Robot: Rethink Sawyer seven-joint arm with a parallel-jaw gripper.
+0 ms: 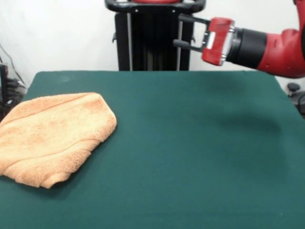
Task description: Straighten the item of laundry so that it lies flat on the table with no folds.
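Observation:
The item of laundry point(52, 136) is a light orange-tan terry towel lying at the left side of the table point(190, 152). It runs off the picture's left edge. Its right corner is folded over, giving a slanted edge with doubled layers along the near side. The gripper point(183, 31) hangs high over the table's far right part, on the red and black arm, pointing sideways to the left. Its two black fingers point(187, 19) stand apart with nothing between them. It is well away from the towel.
The robot's black pedestal point(152, 38) stands behind the table's far edge. Cables and dark gear point(9, 88) sit off the left side. The arm casts a faint shadow point(248, 124) on the green cloth at the right.

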